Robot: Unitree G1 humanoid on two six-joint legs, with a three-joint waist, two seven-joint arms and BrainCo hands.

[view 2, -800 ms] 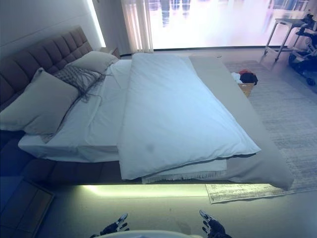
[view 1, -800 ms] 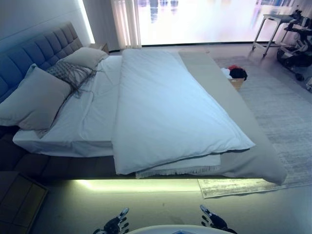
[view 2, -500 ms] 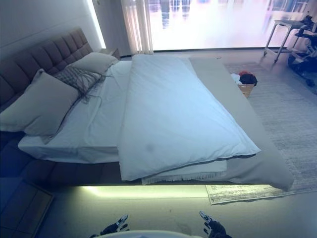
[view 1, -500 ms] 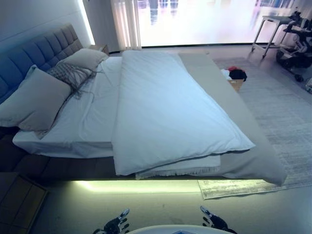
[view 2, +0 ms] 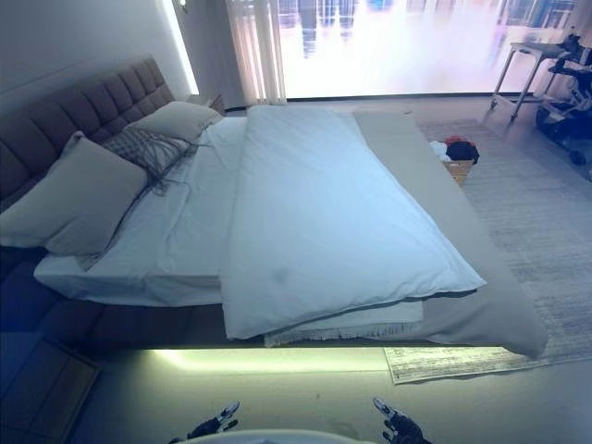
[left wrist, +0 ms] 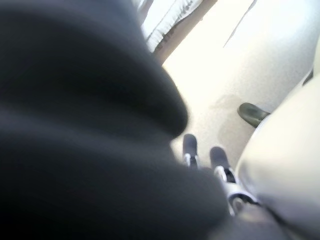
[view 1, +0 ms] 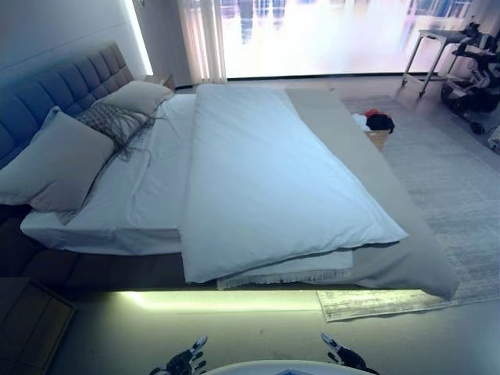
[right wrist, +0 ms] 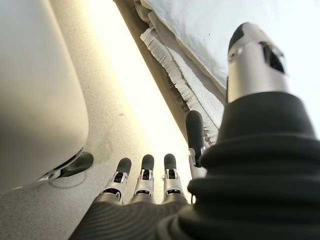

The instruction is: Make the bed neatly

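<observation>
A wide bed [view 1: 94, 266] with a padded headboard [view 1: 55, 82] at the left fills the view. A white duvet [view 1: 273, 180] lies over the bed's middle, its near edge hanging over the side above a fringed blanket [view 1: 285, 273]. White sheet [view 1: 144, 180] shows bare between duvet and pillows. A large pillow [view 1: 51, 160], a patterned cushion [view 1: 113, 119] and a far pillow [view 1: 139, 94] lie by the headboard. A beige cover [view 1: 391, 226] drapes the bed's right side. My left hand [view 1: 183, 361] and right hand [view 1: 344, 358] hang low at the near floor, fingers straight, holding nothing, well short of the bed.
A dark nightstand [view 1: 31, 320] stands at the near left. A pale rug [view 1: 461, 187] lies on the right, with a basket of clothes [view 1: 376, 125] on it. A metal stand [view 1: 437, 47] and equipment are at the far right. Curtains [view 1: 201, 39] hang by the window.
The view has shifted slightly as the camera moved. The bedding and both hands stay as they were.
</observation>
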